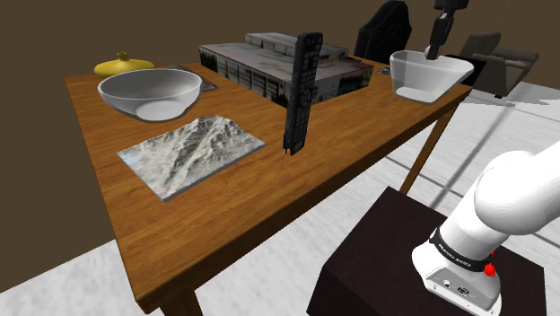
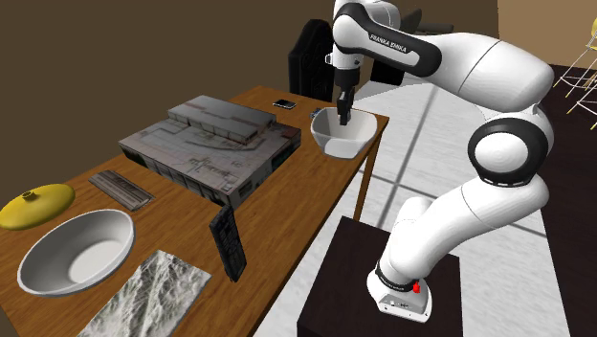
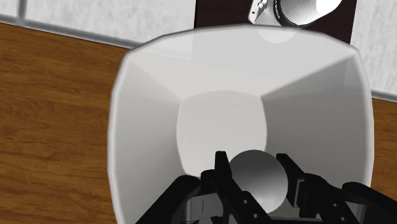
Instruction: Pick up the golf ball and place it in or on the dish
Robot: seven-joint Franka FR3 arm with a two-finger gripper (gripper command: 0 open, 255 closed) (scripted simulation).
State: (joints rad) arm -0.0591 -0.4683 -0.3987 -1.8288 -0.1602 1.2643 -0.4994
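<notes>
Wrist view: gripper [image 3: 254, 167] clamped on golf ball [image 3: 257, 181], one finger touching each side. Ball is low inside the white dish [image 3: 147, 95], over its flat bottom; can't tell if it touches. Same view shows the stand [image 3: 216, 16] just past the dish rim.

Shoulder + 2nd ext. views: fingers go down behind the dish rim, tips blocked by dish wall. 2nd ext. view gives the whole arm [image 2: 497, 86] arching from stand over to dish.

Surface: brown wood table [image 1: 224, 215]. Walls dark brown, floor pale grey tiles.

Dish sits at the table corner by the stand, just inside both edges. Grey stepped block [image 1: 278, 63] is near it w/ bare wood between. Well apart:
- black remote [image 1: 301, 94], standing on end
- grey relief slab [image 1: 191, 153]
- round white bowl [image 1: 150, 92]
- yellow lid [image 1: 124, 65], at the far end

Black chair [image 1: 386, 31] is behind the table. Space above dish is open.
</notes>
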